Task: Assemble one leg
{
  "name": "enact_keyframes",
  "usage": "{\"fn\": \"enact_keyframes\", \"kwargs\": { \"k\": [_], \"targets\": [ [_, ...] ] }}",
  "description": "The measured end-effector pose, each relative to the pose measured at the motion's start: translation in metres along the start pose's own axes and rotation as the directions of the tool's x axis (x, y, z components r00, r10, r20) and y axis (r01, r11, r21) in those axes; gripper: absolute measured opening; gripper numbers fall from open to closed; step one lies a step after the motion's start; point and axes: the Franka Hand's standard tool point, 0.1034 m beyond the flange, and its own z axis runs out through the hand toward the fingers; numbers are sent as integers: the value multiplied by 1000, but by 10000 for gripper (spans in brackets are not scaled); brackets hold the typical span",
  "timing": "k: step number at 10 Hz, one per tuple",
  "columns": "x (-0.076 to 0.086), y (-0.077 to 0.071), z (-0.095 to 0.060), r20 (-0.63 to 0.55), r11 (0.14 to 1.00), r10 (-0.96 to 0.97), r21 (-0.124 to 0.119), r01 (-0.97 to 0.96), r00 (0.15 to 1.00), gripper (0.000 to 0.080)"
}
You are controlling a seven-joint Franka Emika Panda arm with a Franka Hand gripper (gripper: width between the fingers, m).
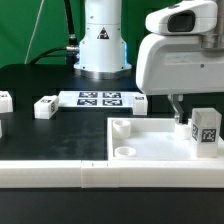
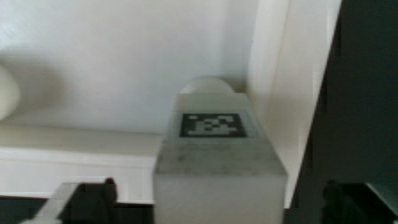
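Observation:
A leg (image 1: 205,130), a small white block with a black-and-white tag, stands upright on the exterior view's right end of the large white panel (image 1: 150,140). My gripper (image 1: 190,118) hangs low right beside it. In the wrist view the leg (image 2: 217,150) fills the middle, tag facing the camera. My gripper (image 2: 217,195) straddles it, open, with the dark fingers (image 2: 89,200) standing off its sides and a gap showing on one side. The panel (image 2: 107,60) lies under and behind the leg. A round socket rim (image 2: 210,88) shows just past the leg.
Two more legs (image 1: 45,107) (image 1: 5,100) lie on the black table at the exterior view's left. The marker board (image 1: 100,98) lies in front of the robot base (image 1: 103,45). Round sockets (image 1: 123,128) (image 1: 125,152) sit in the panel's left corners.

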Motion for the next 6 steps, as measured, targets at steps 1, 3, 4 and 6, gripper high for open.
{"fn": "enact_keyframes", "kwargs": {
  "k": [1,3,4,6],
  "targets": [
    [0,0,0,0,1000,0,0,0,1000,448],
    [0,0,0,0,1000,15,0,-15,1000,291],
    [0,1,0,0,999,46,0,-46,999,291],
    [0,3,0,-1,980,198,3,-198,980,291]
  ]
}}
